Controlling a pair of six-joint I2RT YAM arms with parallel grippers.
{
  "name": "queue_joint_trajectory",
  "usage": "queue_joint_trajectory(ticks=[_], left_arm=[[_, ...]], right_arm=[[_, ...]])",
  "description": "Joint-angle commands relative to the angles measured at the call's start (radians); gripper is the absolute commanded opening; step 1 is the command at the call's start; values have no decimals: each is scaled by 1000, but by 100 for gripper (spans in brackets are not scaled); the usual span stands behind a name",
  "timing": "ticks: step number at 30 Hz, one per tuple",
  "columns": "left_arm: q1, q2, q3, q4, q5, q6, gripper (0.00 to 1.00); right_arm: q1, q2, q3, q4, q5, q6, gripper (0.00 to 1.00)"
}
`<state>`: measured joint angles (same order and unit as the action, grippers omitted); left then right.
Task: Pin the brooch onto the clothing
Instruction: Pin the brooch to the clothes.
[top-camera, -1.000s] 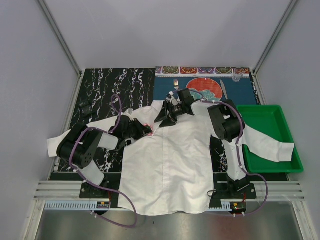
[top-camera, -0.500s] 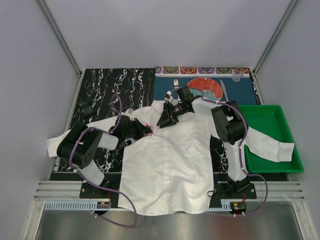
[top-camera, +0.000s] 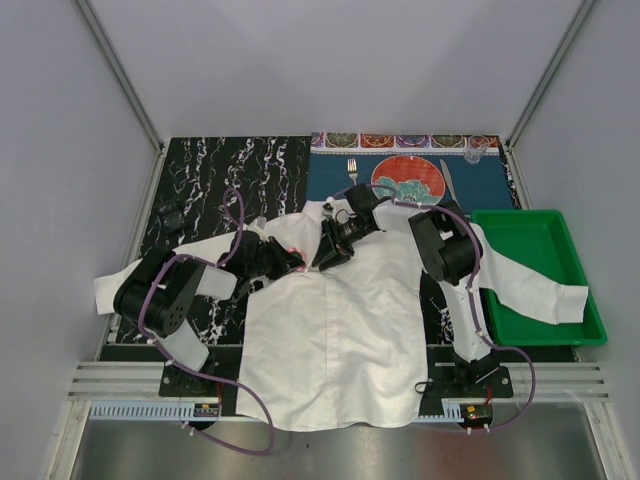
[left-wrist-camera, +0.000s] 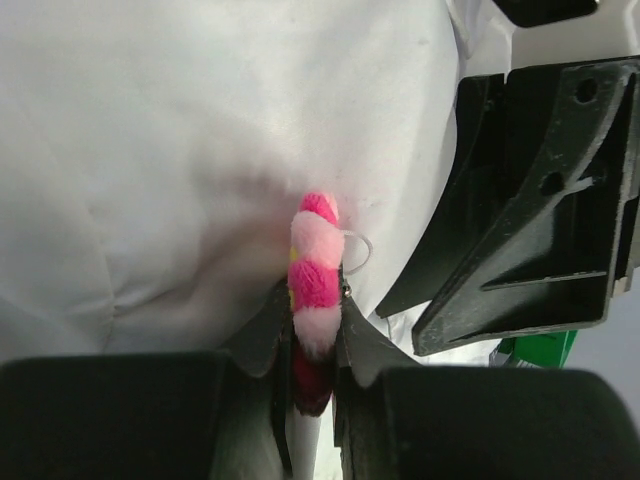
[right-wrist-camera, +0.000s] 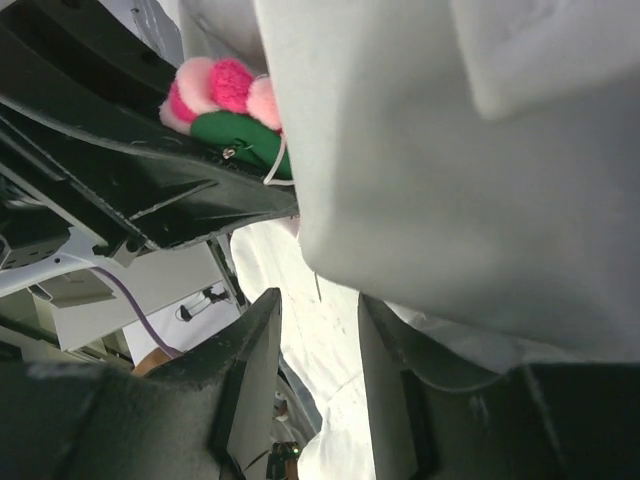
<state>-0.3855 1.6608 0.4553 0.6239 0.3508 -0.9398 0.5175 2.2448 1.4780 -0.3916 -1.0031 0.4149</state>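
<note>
The white shirt (top-camera: 340, 320) lies flat, collar toward the far side. My left gripper (top-camera: 293, 260) rests at its left shoulder, shut on the pink-red brooch (top-camera: 297, 250). In the left wrist view the brooch (left-wrist-camera: 315, 270) stands edge-on between the jaws of the left gripper (left-wrist-camera: 312, 300), pressed against the shirt fabric (left-wrist-camera: 180, 130). My right gripper (top-camera: 328, 258) is open just right of it, at the collar. In the right wrist view the right gripper (right-wrist-camera: 320, 320) is open with shirt (right-wrist-camera: 450, 150) beyond it. The brooch (right-wrist-camera: 225, 90) and its green backing show at the upper left there.
A green tray (top-camera: 535, 270) at the right holds the shirt's right sleeve. A red-and-teal plate (top-camera: 408, 180), fork (top-camera: 352, 168) and knife (top-camera: 447, 180) lie on a blue placemat at the back. A black marbled mat (top-camera: 230, 170) covers the left.
My right gripper has moved slightly nearer, still close beside the left gripper. The left gripper and brooch have stayed put.
</note>
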Motion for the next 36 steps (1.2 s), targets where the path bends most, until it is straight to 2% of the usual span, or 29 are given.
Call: queue_joint_trajectory(ticks=[1, 18, 24, 29, 32, 36], left_arm=[[2, 5, 3, 40, 22, 21, 0], [-7, 10, 8, 54, 27, 24, 0], [-12, 10, 10, 56, 27, 24, 0], [-13, 10, 10, 59, 25, 22, 0], [-18, 7, 11, 66, 24, 24, 0], [-24, 7, 14, 69, 28, 24, 0]], right_arm=[[18, 13, 41, -20, 6, -41, 42], [30, 56, 73, -15, -20, -36, 38], [32, 61, 74, -10, -31, -31, 23], [38, 59, 73, -12, -58, -37, 33], [39, 61, 76, -10, -65, -33, 32], [41, 68, 80, -12, -54, -30, 25]])
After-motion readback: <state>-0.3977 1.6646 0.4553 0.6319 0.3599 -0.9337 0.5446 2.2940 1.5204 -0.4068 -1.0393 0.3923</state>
